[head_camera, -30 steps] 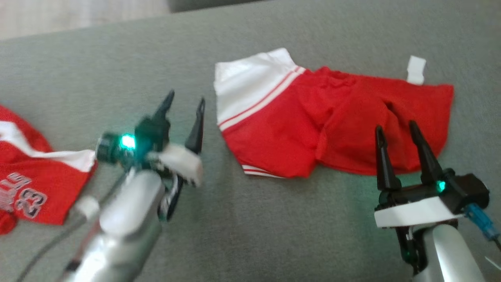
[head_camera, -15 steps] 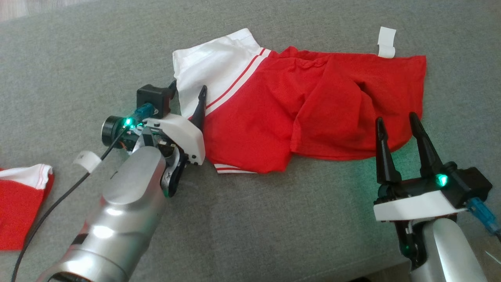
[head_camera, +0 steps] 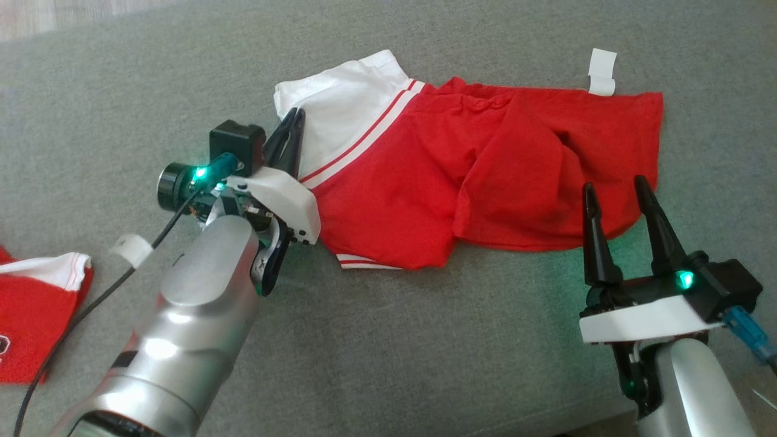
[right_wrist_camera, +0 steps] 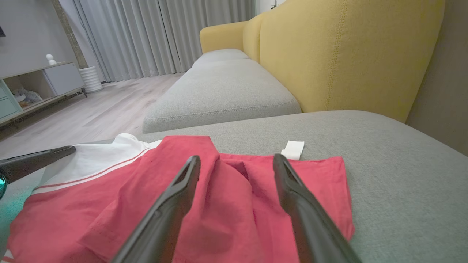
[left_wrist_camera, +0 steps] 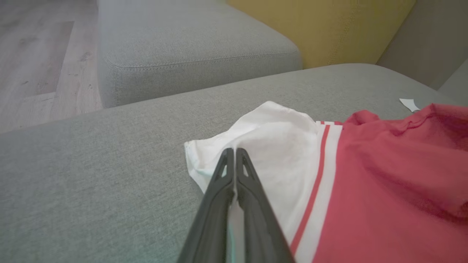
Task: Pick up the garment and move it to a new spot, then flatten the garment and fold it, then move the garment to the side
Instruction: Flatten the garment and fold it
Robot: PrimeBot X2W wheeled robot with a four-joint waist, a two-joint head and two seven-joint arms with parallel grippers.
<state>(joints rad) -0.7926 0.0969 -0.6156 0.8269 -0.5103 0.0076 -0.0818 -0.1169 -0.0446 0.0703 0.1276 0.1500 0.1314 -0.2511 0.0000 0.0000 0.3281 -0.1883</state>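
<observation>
One garment [head_camera: 485, 176] lies lengthwise left to right, white end leftward.

Grey sofa cushion [head_camera: 388, 340] beneath the left claw [head_camera: 295, 116] and the right claw [head_camera: 613, 185]. Well to the left of the left claw and nearer the camera, a second red cloth [head_camera: 36, 328] with white trim, flat on that cushion. Beyond the right claw, a small white slip [head_camera: 602, 71]. Farther ahead of the right claw: another grey cushion [right_wrist_camera: 219, 91], yellow backrest [right_wrist_camera: 347, 54], wood floor [right_wrist_camera: 109, 106], grey curtains [right_wrist_camera: 164, 36], and off to its left a low cabinet [right_wrist_camera: 36, 87].
</observation>
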